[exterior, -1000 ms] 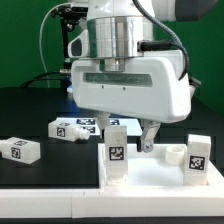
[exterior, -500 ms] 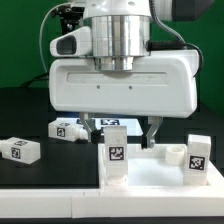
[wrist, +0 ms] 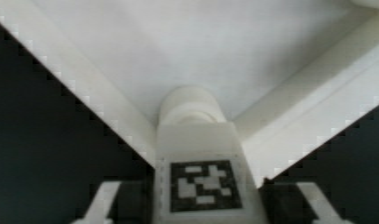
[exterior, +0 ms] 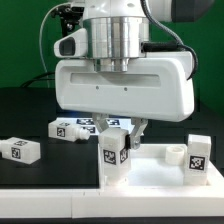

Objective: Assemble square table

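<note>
Gripper (exterior: 119, 131): hangs straight down over the near corner of the square top (exterior: 160, 172) on the exterior view's left, with one finger on each side of a leg.
Jaw state: narrowed around that leg. In the wrist view the fingers (wrist: 111, 202) flank it closely with thin dark slits between, and I cannot tell whether they are pressing on it.
Leg between the fingers (exterior: 113, 152): stands on end at that corner of the square top, a little askew, with its tag facing the exterior camera. In the wrist view its rounded end (wrist: 200, 115) points toward the top's middle.
Square top: lies flat on the black table (exterior: 30, 115), its raised rim running off at an angle in the wrist view (wrist: 186, 40).
Second leg (exterior: 198, 156): upright on the square top at its corner on the exterior view's right.
Round socket (exterior: 176, 153): on the square top, just beside the second leg.
Loose legs: one (exterior: 20, 150) lies on the table well off the square top toward the exterior view's left. Another (exterior: 68, 128) lies behind the top's left corner.
</note>
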`<state>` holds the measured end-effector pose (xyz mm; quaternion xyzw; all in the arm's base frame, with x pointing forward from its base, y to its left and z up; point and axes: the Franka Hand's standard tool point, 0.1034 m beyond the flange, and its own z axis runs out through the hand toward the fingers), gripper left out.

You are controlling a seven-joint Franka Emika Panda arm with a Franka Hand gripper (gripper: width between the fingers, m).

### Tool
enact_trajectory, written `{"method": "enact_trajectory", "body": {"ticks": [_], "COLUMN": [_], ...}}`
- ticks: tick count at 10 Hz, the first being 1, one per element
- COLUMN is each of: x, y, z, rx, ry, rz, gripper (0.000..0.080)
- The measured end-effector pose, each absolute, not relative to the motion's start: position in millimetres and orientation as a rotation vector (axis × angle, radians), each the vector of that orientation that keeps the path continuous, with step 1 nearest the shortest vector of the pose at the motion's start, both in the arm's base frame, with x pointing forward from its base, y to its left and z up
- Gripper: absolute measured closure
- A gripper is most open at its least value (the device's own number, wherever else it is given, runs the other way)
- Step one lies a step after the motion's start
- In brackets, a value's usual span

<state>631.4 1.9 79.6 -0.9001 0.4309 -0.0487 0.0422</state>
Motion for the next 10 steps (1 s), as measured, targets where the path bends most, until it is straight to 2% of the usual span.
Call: {"method": "enact_trajectory", "body": {"ticks": [4,6,7,8,9,10], "x": [634.4,635.2,635.0,635.0,634.9,633.9], "y": [3.3,3.9,3.9,3.9,4.3,5.5], "z": [78.7,78.5,78.3,78.2,78.1,77.9], "rx": [-2.144,-1.900,-1.937,-1.963,-1.962,-2.123], "ry": [2.099,2.269,2.239,2.216,2.217,2.078], "rz": [-0.029,0.017,0.013,0.010,0.011,-0.012], "gripper": [0.0517,0.0515,0.0405,0.0405,0.0214,0.0214]}}
